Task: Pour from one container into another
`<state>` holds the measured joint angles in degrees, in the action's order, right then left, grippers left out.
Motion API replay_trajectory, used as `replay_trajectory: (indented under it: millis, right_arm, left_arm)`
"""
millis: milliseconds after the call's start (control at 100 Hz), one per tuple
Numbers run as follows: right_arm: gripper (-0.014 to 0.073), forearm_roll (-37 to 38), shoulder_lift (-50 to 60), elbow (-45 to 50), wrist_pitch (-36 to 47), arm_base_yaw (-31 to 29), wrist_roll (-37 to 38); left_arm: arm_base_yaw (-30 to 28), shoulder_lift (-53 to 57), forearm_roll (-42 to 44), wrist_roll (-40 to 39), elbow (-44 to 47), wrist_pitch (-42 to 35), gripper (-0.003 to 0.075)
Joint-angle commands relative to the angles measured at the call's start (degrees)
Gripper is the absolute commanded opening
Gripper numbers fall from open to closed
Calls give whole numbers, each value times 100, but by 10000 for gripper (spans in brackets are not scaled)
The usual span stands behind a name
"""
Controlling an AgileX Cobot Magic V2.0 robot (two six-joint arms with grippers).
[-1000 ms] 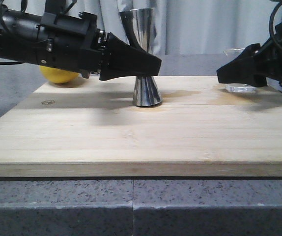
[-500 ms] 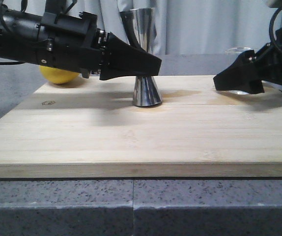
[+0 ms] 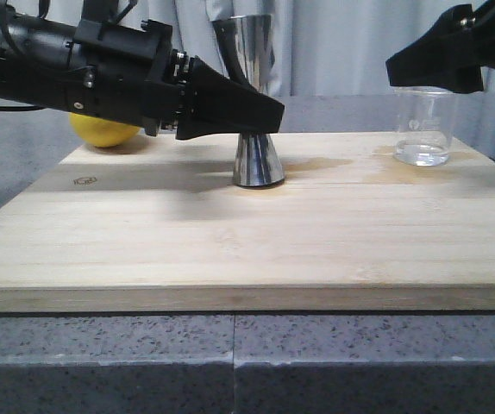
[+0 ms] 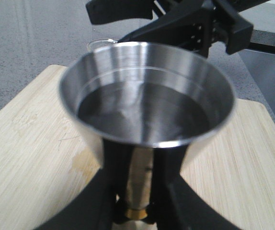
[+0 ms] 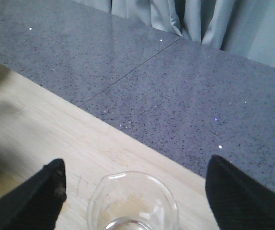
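Both claws show you a pour largely finished: at centre-left your left claw stays clamped on the water-filled jigger, while upper right your right claw hangs open above the nearly drained beaker.

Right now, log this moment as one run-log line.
left gripper: shut on jigger | right gripper: open, above beaker | beaker: upright on board | jigger: holds liquid

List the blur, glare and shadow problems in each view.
Front view: left gripper casts a soft shadow on the board; the steel jigger shows bright reflections. Left wrist view: jigger rim blurred, too close. Right wrist view: glass beaker cut off by the frame, gripper fingers soft.
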<state>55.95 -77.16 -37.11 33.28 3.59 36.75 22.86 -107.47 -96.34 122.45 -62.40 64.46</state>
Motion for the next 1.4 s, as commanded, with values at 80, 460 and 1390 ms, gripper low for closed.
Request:
replay_trajectory:
  millis: [80,460,1390]
  right_arm:
    - [545,-113,242,-139,189,-28,-35]
    - [545,-113,242,-139,142,-28,-35]
    - [544,-113,242,-139,134,-28,-24]
  left_arm:
    - [51,335,-30,-248,-295,154,-19]
    - [51,494,350,-362,-461,-267,-19]
    - [51,494,388,-372,-461,-151,435]
